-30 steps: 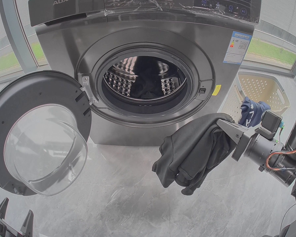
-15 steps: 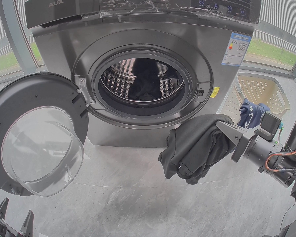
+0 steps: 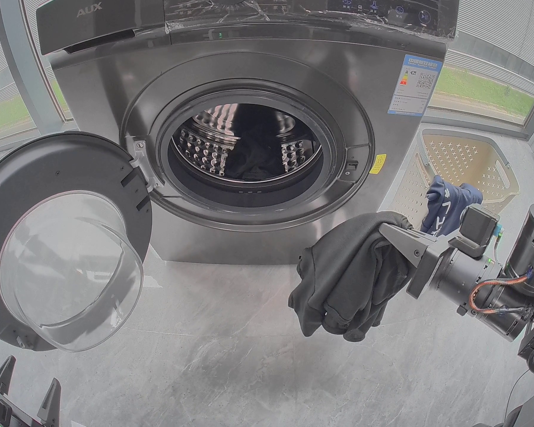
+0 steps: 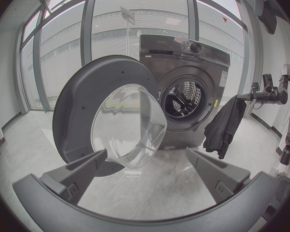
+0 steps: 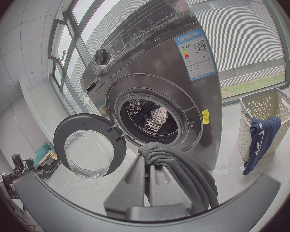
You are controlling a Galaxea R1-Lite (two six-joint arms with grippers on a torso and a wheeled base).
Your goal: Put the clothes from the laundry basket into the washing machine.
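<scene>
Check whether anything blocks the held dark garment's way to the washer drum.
Nothing visible does. The dark garment hangs from the right pincer, right of and below the open drum; the door is swung aside to the left.

Right arm (image 3: 486,280) extended fwd at mid height, wrist approx level. Its right gripper (image 3: 393,233) points toward robot's left, 2 fingers pinched tight on a dark garment (image 3: 344,280) that hangs below. Low down, the left gripper (image 4: 145,152) faces fwd w/ 2 fingers (image 4: 87,165) spread wide apart.
</scene>
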